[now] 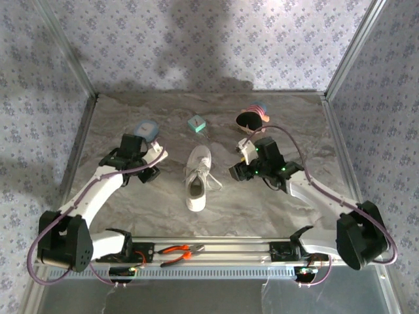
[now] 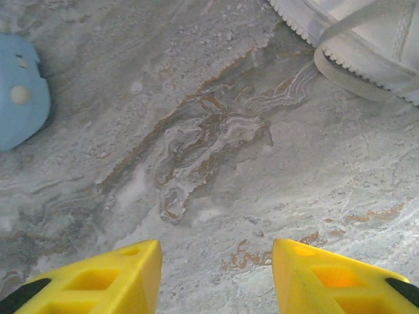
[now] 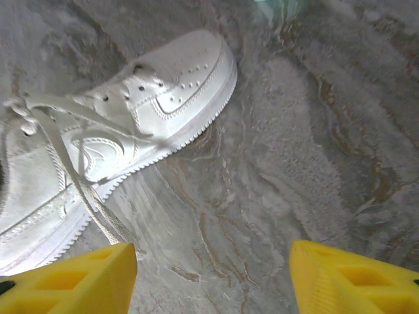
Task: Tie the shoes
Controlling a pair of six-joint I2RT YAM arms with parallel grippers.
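A white low-top sneaker [image 1: 198,178] lies in the middle of the marble table, toe pointing away from the arms, its thin white laces [image 1: 213,184] spilling to its right. My left gripper [image 1: 152,173] hovers just left of it, open, with bare table between its yellow fingers [image 2: 124,275]; the sneaker's sole [image 2: 366,46] edges the upper right of the left wrist view. My right gripper [image 1: 237,171] stands open just right of the shoe. In the right wrist view the sneaker [image 3: 118,124] lies to the left, and a lace [image 3: 72,176] trails down beside the left finger [image 3: 85,278], not gripped.
A light blue round object [image 1: 145,129] sits behind the left gripper and appears in the left wrist view [image 2: 19,91]. A small teal box [image 1: 196,123] and a dark round object with a pink and blue rim [image 1: 253,118] lie farther back. Orange-handled pliers [image 1: 180,250] rest on the near rail.
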